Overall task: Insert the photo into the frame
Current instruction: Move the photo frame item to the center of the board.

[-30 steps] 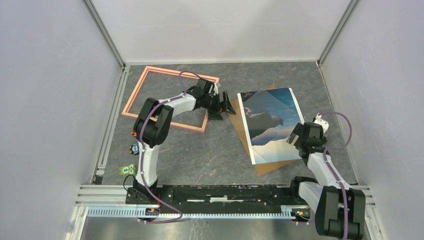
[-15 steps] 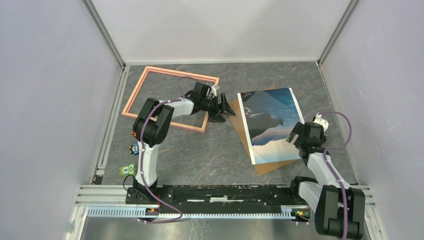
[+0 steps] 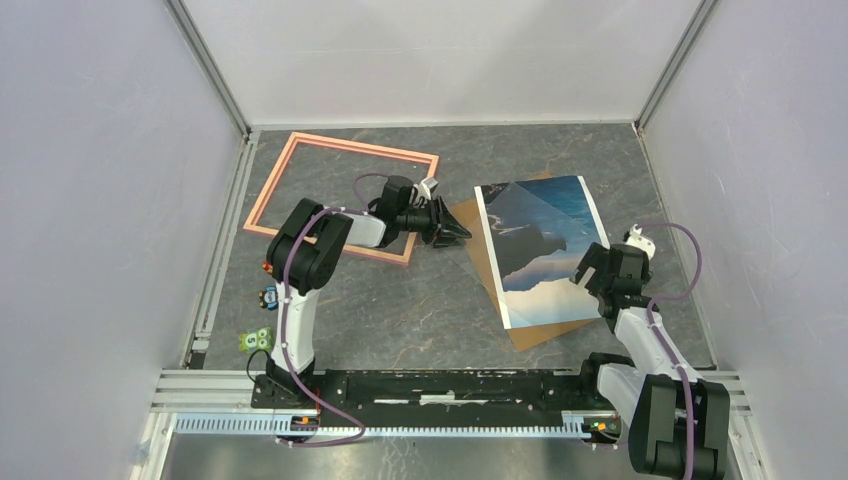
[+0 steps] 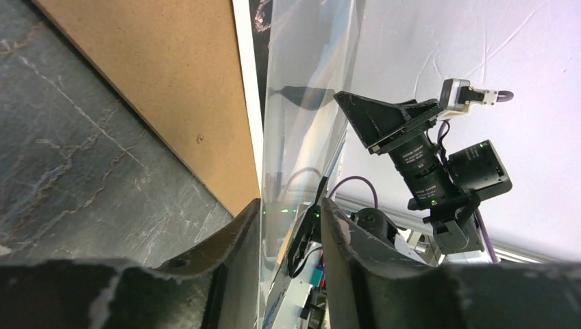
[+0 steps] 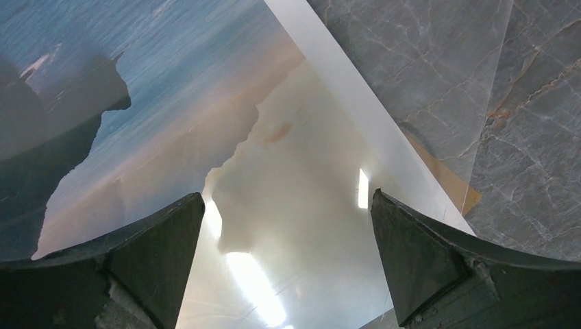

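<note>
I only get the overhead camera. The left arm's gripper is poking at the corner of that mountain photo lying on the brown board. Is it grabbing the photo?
Observer: No. The left wrist camera shows a clear sheet tilted up off the photo, passing between the fingers of the left gripper.
Visitor: Is it pinched tight?
Observer: Not that I can see. A gap shows between the fingers on either side of the thin sheet.
Visitor: And the right arm?
Observer: Its wrist camera shows the right gripper wide open above the photo's pale part, with nothing between its fingers.
</note>
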